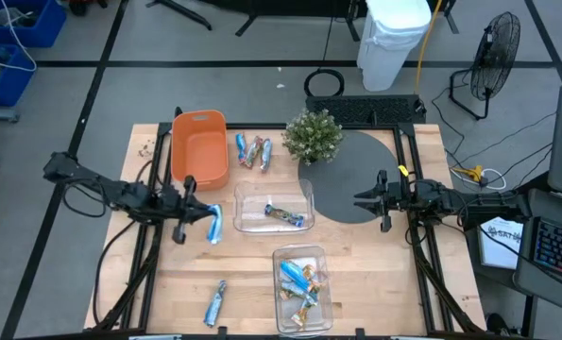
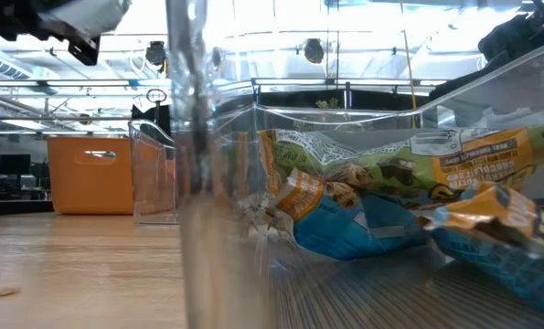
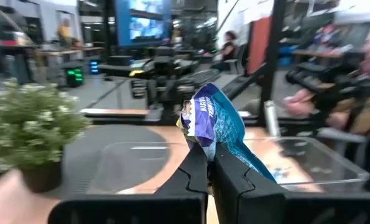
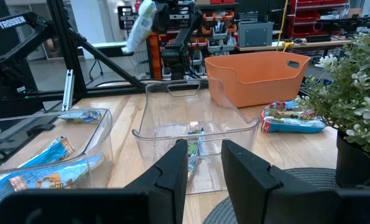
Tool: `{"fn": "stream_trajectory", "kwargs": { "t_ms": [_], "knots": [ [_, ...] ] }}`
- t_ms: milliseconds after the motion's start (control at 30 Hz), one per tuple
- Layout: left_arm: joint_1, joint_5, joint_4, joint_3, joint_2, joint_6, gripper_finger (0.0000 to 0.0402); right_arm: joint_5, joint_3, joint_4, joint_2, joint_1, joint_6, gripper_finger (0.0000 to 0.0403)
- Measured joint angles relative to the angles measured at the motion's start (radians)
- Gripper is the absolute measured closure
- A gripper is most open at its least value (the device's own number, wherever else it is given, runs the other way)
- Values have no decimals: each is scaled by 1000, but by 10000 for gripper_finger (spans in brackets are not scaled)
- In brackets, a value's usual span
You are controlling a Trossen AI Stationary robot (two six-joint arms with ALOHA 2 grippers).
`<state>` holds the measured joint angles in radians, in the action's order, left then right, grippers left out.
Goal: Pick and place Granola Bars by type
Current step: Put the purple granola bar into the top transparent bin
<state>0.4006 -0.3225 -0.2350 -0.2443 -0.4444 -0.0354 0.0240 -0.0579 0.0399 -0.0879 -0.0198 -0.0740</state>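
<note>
Item: blue-and-silver granola bar (image 1: 213,225), held aloft by the left gripper (image 1: 197,221), whose fingers (image 3: 231,180) are pinched shut on the wrapper's lower end; the bar stands up from the fingertips, crumpled. Position: left half of the table, at about 9 o'clock from the middle clear bin (image 1: 273,208), just outside its left wall.

Middle clear bin: holds one blue bar (image 1: 283,215), lying flat.

Near clear bin (image 1: 302,289), at 6 o'clock from the middle bin: holds several bars, blue (image 2: 372,228) and gold with green-printed wrappers (image 2: 473,160), heaped together.

Loose bars: a small cluster (image 1: 252,151) on the wood at 12 o'clock from the middle bin, between the orange bin (image 1: 199,149) and the potted plant (image 1: 314,137); one single blue bar (image 1: 215,302) on the table at 9 o'clock from the near bin, close to the front edge.

Orange bin: at 11 o'clock from the middle bin, nothing visible inside.

Right gripper (image 1: 375,199): hovers over the dark round mat (image 1: 351,179), at 3 o'clock from the middle bin, fingers parted, nothing between them, pointed toward that bin.

Table (image 1: 375,283): light wood.

Background: a seated person (image 3: 359,93) shows beyond the table in the left wrist view.
</note>
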Motion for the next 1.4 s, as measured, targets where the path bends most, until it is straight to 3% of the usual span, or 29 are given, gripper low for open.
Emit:
{"fn": "stream_trajectory", "kwargs": {
  "t_ms": [233, 400, 600, 967, 1400],
  "knots": [
    [0, -28, -230, -3, -163, 136, 395, 0, 0, 0, 0, 0, 0, 314],
    [-17, -45, -242, -61, -245, 168, 395, 0, 0, 0, 0, 0, 0, 314],
    [-63, -18, -138, -196, -337, 164, 395, 0, 0, 0, 0, 0, 0, 314],
    [-199, -13, 264, -491, -571, 84, 395, 0, 0, 0, 0, 0, 0, 314],
    [-343, 60, 332, -540, -809, 26, 395, 0, 0, 0, 0, 0, 0, 314]
  ]
}}
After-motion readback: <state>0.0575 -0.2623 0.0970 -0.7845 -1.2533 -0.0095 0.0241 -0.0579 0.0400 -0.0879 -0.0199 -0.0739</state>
